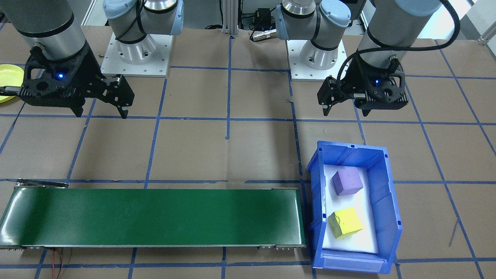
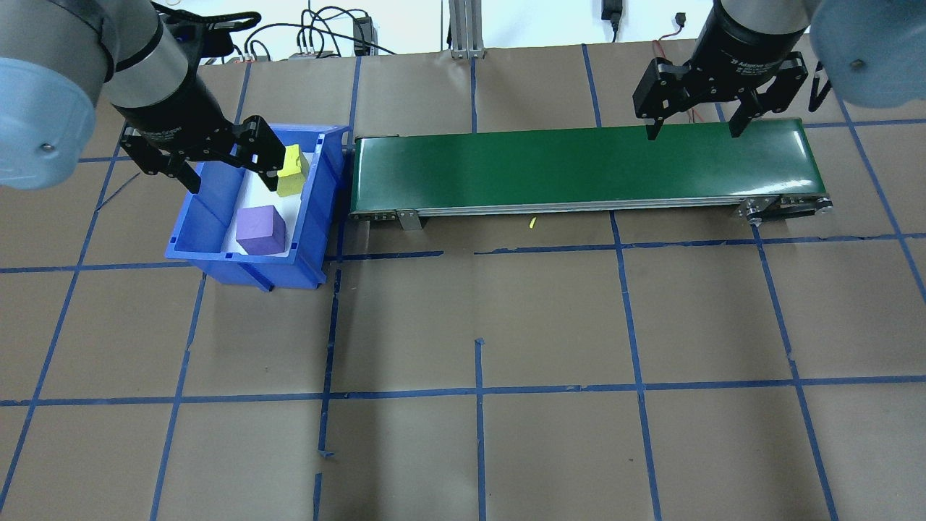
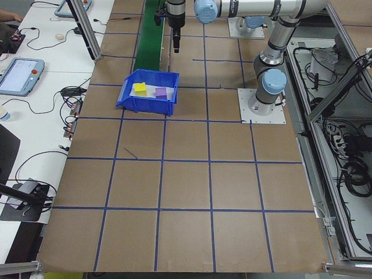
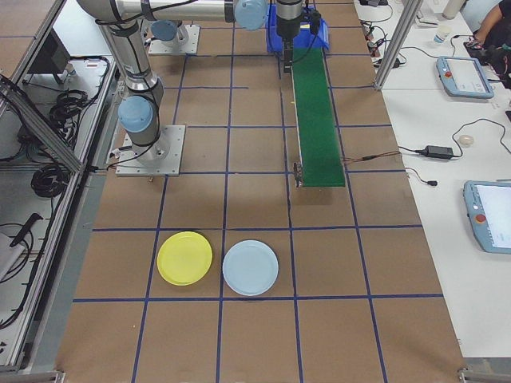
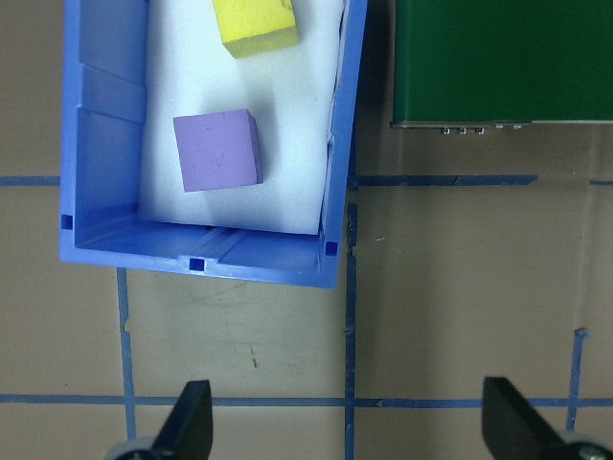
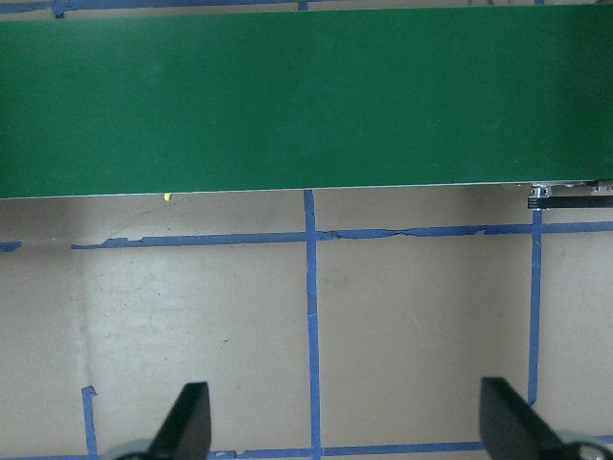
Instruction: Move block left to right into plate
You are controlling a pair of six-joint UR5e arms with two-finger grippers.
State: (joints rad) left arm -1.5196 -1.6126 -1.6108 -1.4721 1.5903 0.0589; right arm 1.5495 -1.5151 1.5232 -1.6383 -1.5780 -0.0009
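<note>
Two blocks lie in a blue bin (image 1: 387, 201) on the robot's left side: a purple block (image 1: 347, 182) (image 5: 217, 149) and a yellow block (image 1: 345, 222) (image 2: 291, 170). My left gripper (image 1: 345, 111) (image 2: 235, 177) (image 5: 347, 426) hangs open and empty above the table, just on the robot's side of the bin. My right gripper (image 1: 100, 112) (image 2: 693, 132) (image 6: 345, 422) hangs open and empty near the far end of the green conveyor belt (image 1: 151, 217). The yellow plate (image 4: 184, 258) (image 1: 6, 77) lies on the table at the robot's right, beyond the right gripper.
A light-blue plate (image 4: 250, 267) lies beside the yellow one. The belt (image 2: 579, 170) runs from the bin toward the right arm. Both arm bases (image 1: 135, 50) stand at the table's back edge. Brown paper with a blue tape grid covers the table.
</note>
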